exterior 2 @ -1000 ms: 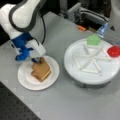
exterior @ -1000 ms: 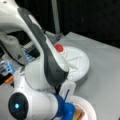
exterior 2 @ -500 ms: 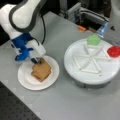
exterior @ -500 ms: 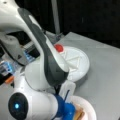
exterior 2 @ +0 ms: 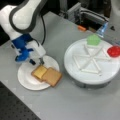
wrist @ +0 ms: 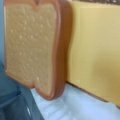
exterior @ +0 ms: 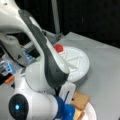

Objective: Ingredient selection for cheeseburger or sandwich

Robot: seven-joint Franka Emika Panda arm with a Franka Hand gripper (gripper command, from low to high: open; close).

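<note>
Wrist view shows you the tan-brown bread square (wrist: pixel 32 47) (long axis vertical) overlapping the yellow cheese square (wrist: pixel 96 50); gripper (exterior 2: pixel 37 61) just beside both, jaw state unclear

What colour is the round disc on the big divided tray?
Red; it shows best in a front view.

There's a grey worktop (exterior 2: pixel 75 105) with a big round white divided tray (exterior 2: pixel 92 72) sitting toward a front view's right, and a red round disc (exterior 2: pixel 114 51) and a green leaf-like piece (exterior 2: pixel 93 40) each lie at its rim. A small white paper plate (exterior 2: pixel 27 80) sits just beside the tray on the left, and a little orange bit (exterior 2: pixel 81 28) lies near some dark equipment (exterior 2: pixel 87 15) up top.
</note>
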